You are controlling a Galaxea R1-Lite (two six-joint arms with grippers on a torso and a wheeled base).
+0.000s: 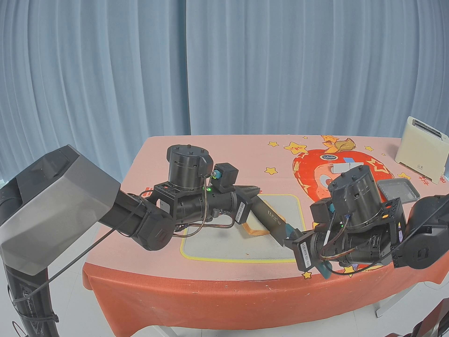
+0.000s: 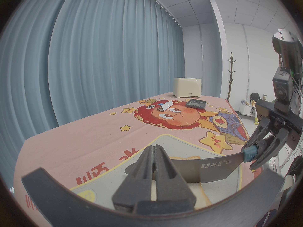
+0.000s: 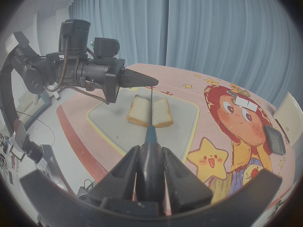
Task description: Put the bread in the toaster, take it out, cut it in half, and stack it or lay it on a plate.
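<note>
The right gripper was clamped on the handle of the knife, whose blade ran edge-down along the split in the bread. The bread lay mid-frame in the right wrist view, on the grey cutting mat. It looked to be in two halves side by side, with the blade between them. The left gripper hung just over the blade's far end, its fingers pressed together with nothing between them. The dark tray and the toaster stood close together at the right edge of the head view. I judged the cutting step to be at or near its end. The next move called for lifting the knife clear and setting it aside, then carrying the halves to the tray.
</note>
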